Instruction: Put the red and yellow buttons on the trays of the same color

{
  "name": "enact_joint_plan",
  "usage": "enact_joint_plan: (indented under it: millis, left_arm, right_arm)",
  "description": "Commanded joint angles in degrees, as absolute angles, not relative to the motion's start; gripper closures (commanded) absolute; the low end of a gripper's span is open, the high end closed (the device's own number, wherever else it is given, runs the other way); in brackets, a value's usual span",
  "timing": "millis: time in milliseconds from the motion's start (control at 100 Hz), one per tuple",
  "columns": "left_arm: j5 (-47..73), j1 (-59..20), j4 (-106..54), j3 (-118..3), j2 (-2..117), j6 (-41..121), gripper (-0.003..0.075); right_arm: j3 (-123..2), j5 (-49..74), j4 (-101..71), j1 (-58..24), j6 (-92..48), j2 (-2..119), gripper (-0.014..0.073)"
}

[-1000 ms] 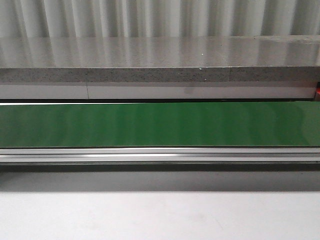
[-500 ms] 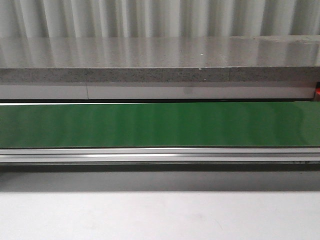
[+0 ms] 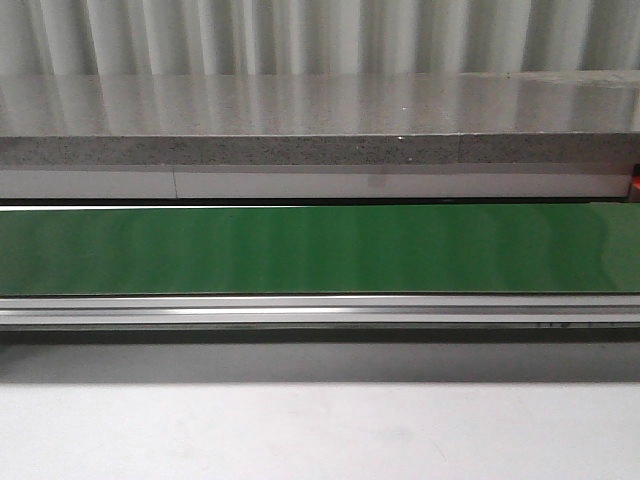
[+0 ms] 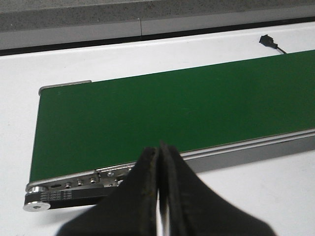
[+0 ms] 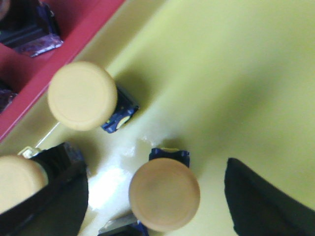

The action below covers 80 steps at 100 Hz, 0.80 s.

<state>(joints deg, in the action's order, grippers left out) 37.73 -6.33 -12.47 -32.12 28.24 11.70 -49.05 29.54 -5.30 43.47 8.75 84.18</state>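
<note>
Yellow buttons are sitting inside the yellow tray, right under the right pincer. Its two black fingers are standing wide apart, and they are holding nothing. One yellow button is sitting in the gap between the fingers, with its round cap facing up and a bit of blue body peeking out from under it. No finger is touching it. A second yellow button is resting a little way off on the tray floor, close to the tray's edge. A third yellow button is peeking out just beside one finger, partly hidden by it. Next to the yellow tray, the red tray is lying side by side with it. Something dark and blue is sitting inside the red tray, but it is too cut off to tell what it is.

The left pincer is hanging over the white table, near one end of the green belt. Its black fingers are pressed tight together, and nothing is between them. A silver rail is running along the near edge of the belt. A small black plug is lying on the table on the far side of the belt.

In the front view, the green belt, its rail, the white table and a grey stone ledge behind are showing. No arm is showing there.
</note>
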Motion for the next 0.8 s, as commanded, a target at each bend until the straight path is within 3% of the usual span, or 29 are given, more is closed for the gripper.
enact_joint_plan:
  millis: [0, 90, 260, 460, 680, 790]
  left_arm:
    - [33.45, -6.8, -13.12, -33.65, 28.33, 11.81, 0.074]
    - [33.45, -6.8, -13.12, -33.65, 28.33, 11.81, 0.074]
    - [33.45, -6.8, -13.12, -33.65, 28.33, 11.81, 0.074]
    - [33.45, -6.8, -13.12, -33.65, 28.33, 11.81, 0.074]
    - [33.45, -6.8, -13.12, -33.65, 28.33, 11.81, 0.074]
    - [33.45, -6.8, -13.12, -33.65, 28.33, 11.81, 0.074]
  right_arm:
    - [-50.79, 29.75, -5.47, 42.84, 8.7, 79.31, 0.005]
    - [-50.87, 30.62, -5.22, 40.67, 8.63, 76.17, 0.015]
    - [-50.87, 31.8, -3.59, 32.32, 7.15, 71.01, 0.0413]
    - [-50.87, 33.08, -3.57, 19.23, 6.07, 66.47, 0.048]
    - [-50.8, 34.44, -3.57, 8.71, 5.3, 61.51, 0.0659]
    - [-50.8, 35.71, -3.57, 5.67, 5.3, 57.99, 0.0659]
